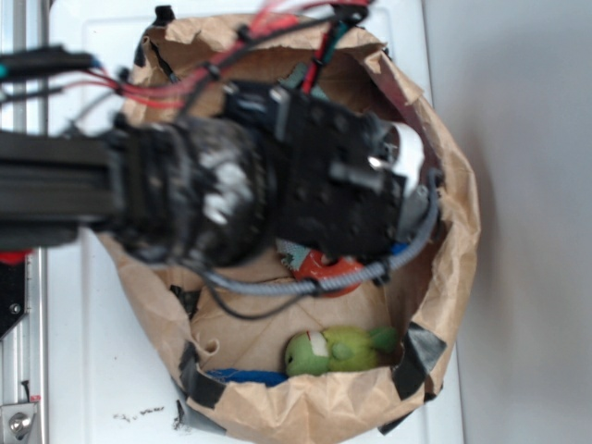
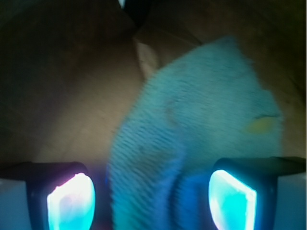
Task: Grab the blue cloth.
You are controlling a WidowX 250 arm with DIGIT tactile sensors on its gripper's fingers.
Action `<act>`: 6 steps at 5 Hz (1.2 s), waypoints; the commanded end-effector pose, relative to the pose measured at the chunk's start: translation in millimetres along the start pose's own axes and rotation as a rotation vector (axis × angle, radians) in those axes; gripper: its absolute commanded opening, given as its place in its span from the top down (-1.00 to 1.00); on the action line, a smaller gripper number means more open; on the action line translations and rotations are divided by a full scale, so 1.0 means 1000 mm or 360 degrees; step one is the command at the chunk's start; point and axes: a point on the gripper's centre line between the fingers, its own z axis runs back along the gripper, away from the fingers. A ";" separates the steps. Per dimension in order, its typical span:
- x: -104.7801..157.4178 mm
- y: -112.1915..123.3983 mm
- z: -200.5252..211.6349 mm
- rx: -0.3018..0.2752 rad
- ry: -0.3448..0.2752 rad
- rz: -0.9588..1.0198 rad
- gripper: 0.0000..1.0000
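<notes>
From above, the arm hides most of the paper bag (image 1: 453, 231). Down at the wrist, the gripper (image 2: 151, 196) stands with fingers apart around the blue cloth (image 2: 201, 120), whose lower edge is cut off.

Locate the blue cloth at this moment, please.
In the wrist view the blue cloth lies on the brown paper floor, right of centre, its near end between the open gripper's fingers. In the exterior view the arm hides it.
</notes>
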 end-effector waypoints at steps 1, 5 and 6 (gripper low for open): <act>0.002 -0.008 0.005 0.0035 -0.0063 0.0024 1.00; 0.002 -0.006 0.057 -0.0121 -0.0339 -0.0345 1.00; -0.009 -0.004 0.114 -0.0200 -0.0449 -0.0638 1.00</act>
